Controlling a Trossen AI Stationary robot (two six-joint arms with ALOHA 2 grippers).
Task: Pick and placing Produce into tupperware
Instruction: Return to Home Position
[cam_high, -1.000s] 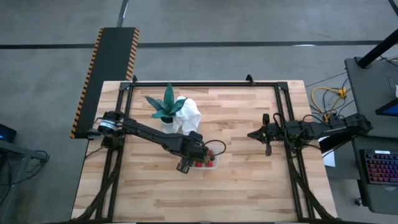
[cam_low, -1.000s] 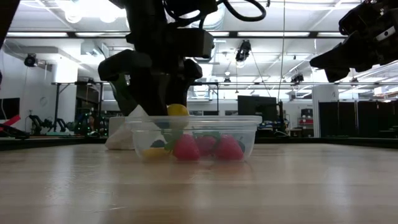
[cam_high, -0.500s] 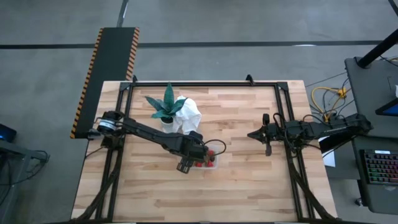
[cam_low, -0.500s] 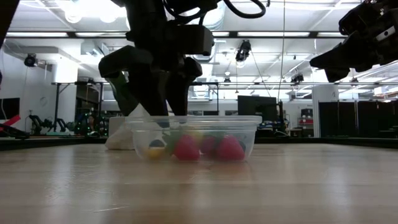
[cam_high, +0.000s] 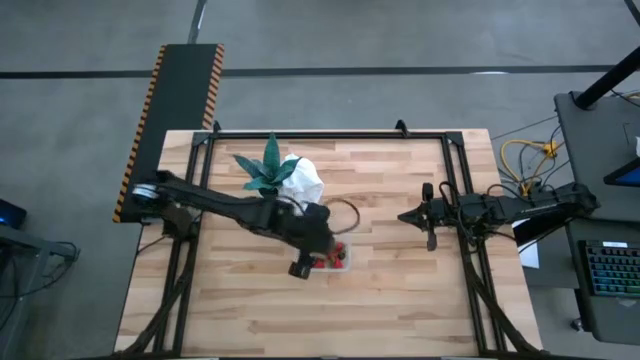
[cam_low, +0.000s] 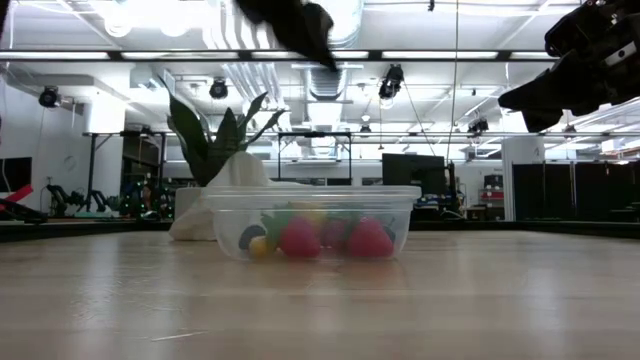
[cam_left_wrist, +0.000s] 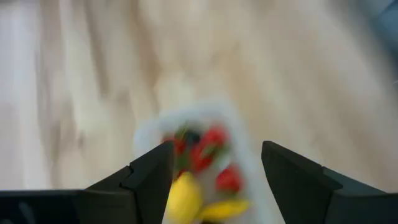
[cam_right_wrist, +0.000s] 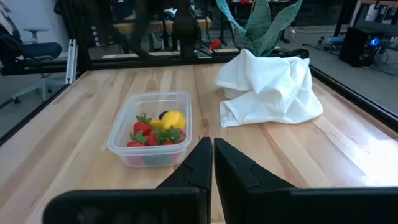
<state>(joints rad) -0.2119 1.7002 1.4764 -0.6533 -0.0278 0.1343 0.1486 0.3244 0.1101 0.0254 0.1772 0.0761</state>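
**Produce Found Inside Container**

The clear rectangular plastic tupperware (cam_right_wrist: 151, 129) is found near the centre of the wooden worktop (cam_high: 400, 300). Red strawberries (cam_right_wrist: 140, 128) and a round yellow lemon (cam_right_wrist: 174, 119) are seen inside. The left claw (cam_left_wrist: 214, 155) is held open and empty above it. The right claw (cam_right_wrist: 212, 142) is held closed toward the right edge.

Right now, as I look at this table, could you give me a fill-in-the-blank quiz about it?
The lemon and strawberries lie ____ the tupperware. The left gripper, high up near the tupperware, has its fingers ____. The right gripper, over the right side of the table, has its fingers ____. The cloth beside the potted plant is ____.
Missing words: inside; open; shut; white.
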